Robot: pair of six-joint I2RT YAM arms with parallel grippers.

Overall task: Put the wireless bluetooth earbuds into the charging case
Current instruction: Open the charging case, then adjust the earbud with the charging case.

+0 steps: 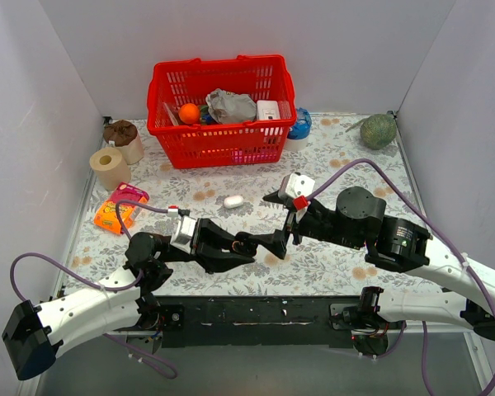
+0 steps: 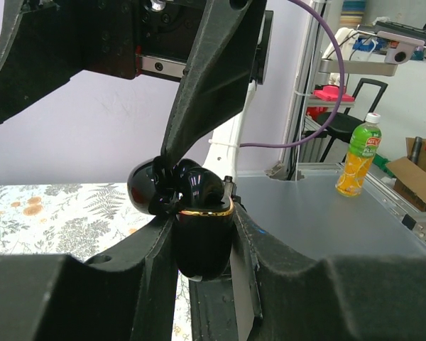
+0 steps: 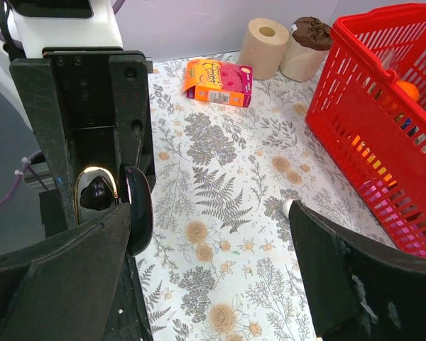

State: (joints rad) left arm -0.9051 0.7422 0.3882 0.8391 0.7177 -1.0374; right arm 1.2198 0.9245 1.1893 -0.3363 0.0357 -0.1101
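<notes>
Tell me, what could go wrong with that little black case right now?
The left tool pinches the glossy charging case by its rounded body; a nudge might twist it loose. A finger of the wide-open right tool sits at the open lid, so it could knock it shut.

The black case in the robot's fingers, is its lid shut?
No, the case gripped between the left fingers has its lid tipped open to one side, so the gold rim of the bottom half shows.
</notes>
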